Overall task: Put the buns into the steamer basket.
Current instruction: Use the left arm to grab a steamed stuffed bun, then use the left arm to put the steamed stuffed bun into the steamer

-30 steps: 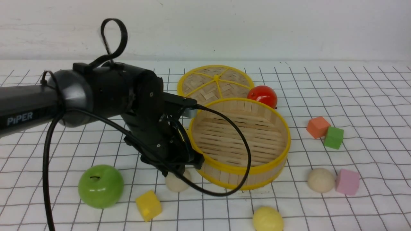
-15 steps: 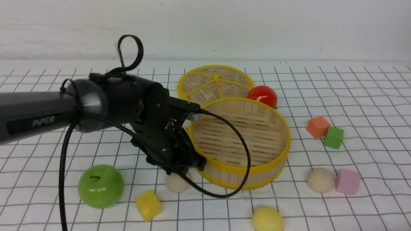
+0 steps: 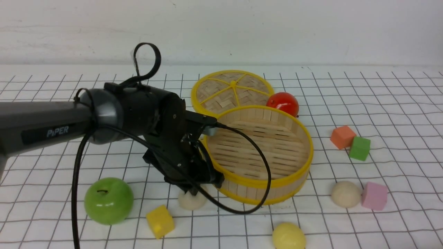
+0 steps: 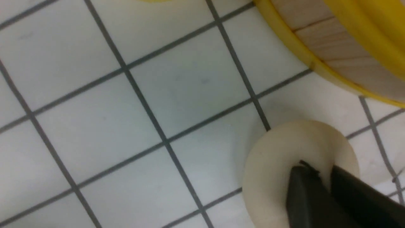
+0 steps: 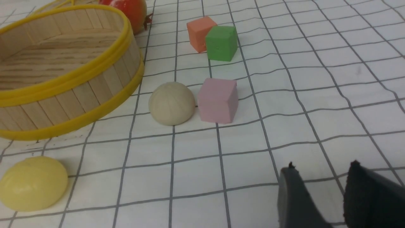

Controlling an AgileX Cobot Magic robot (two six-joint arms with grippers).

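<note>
The steamer basket (image 3: 297, 173) stands empty at mid-table. One off-white bun (image 3: 189, 203) lies on the cloth by its near-left wall. My left gripper (image 3: 196, 189) hangs right over this bun, its jaws nearly together, pinching the top of it. In the left wrist view the bun (image 4: 272, 171) shows behind the fingertips (image 4: 303, 180) of my left gripper (image 4: 320, 170). A second off-white bun (image 3: 345, 194) lies right of the basket. A pale yellow bun (image 3: 288, 236) lies at the front. The fourth bun is out of view. My right gripper (image 5: 321, 167) is open and empty, low over bare cloth.
A green apple (image 3: 108, 200) and a yellow cube (image 3: 160, 221) lie front left. The woven lid (image 3: 232, 90) and a red tomato (image 3: 283, 103) lie behind the basket. Orange (image 3: 342, 137), green (image 3: 359, 148) and pink (image 3: 373, 196) cubes lie to the right.
My left arm has moved right and a little down, bringing the gripper closer over the off-white bun. Nothing else has moved.
</note>
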